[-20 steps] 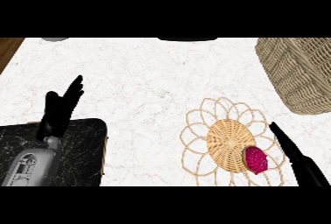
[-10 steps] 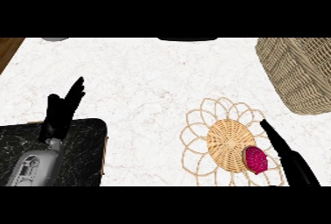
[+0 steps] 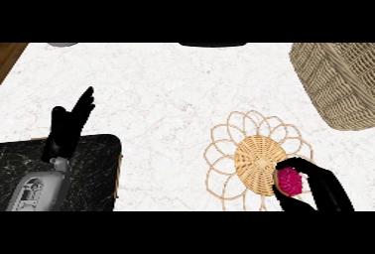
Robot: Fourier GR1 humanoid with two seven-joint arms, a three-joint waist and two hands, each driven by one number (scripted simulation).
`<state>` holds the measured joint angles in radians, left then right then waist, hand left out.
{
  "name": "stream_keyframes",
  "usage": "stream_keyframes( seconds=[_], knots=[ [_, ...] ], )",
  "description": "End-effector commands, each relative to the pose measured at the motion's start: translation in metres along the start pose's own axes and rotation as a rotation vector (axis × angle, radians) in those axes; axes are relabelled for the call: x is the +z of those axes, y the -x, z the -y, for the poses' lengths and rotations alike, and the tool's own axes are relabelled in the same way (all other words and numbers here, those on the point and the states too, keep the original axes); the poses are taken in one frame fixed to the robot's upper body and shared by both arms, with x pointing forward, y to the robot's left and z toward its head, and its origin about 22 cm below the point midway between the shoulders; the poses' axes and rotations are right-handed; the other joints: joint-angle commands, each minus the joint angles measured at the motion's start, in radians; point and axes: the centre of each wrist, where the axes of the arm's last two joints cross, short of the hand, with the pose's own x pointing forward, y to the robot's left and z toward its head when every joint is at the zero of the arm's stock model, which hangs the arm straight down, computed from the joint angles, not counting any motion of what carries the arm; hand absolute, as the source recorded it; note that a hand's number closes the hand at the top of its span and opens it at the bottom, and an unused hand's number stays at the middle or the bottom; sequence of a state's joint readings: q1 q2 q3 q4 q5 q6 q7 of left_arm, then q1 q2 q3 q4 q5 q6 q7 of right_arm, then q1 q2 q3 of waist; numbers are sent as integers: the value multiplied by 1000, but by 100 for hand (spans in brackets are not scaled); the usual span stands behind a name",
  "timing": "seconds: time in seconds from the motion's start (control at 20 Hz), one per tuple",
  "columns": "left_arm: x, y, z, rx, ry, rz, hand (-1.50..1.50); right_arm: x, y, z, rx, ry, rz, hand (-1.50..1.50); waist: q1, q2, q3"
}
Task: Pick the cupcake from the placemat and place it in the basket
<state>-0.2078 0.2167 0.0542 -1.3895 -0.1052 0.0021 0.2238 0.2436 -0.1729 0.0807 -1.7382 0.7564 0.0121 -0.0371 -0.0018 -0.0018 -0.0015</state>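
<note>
A pink cupcake [image 3: 290,181] sits on the lower right part of a round woven placemat [image 3: 256,155] with a looped wire border. My right hand [image 3: 324,186] comes in from the lower right, and its fingers curl over and round the cupcake, hiding its top and bottom edges. A tall wicker basket [image 3: 336,84] stands at the upper right, well apart from the placemat. At the left my left hand [image 3: 68,126] rests open, fingers pointing up, above a dark slab.
A black marbled slab [image 3: 88,173] lies at the lower left under my left forearm. The white marble counter [image 3: 168,94] stretches between placemat and basket. A wooden edge [image 3: 9,54] shows at the far upper left.
My right hand has moved in toward the cupcake and its straight fingers have curled round it. The left hand has not moved.
</note>
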Motion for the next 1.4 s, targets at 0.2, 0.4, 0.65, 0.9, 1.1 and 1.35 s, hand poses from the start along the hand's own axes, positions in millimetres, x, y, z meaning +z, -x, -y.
stream_keyframes(
  seconds=[0.2, 0.4, 0.65, 0.9, 1.1, 1.35],
  knots=[
    [3, 4, -19, -1, -2, -10, 0, -7, 2, -5, 117, 62, 55, 150, 0, 1, 2],
    [-9, -8, 13, -17, 39, 28, 0, -86, -51, 3, 439, -61, -36, 150, 56, 16, -3],
    [-15, -16, 19, -6, 55, 32, 0, -153, -96, 2, 648, -172, -77, 150, 68, 18, 0],
    [-7, -6, -6, -2, 33, 15, 0, -191, -136, -16, 404, -142, 2, 150, 35, 9, 2],
    [-8, -5, 4, -15, 20, 3, 0, -198, -178, 19, 192, -73, 48, 150, 21, 5, 2],
    [-7, 8, 3, 11, 6, -10, 0, -187, -215, 72, -57, 99, 113, 150, 5, -2, 1]
  ],
)
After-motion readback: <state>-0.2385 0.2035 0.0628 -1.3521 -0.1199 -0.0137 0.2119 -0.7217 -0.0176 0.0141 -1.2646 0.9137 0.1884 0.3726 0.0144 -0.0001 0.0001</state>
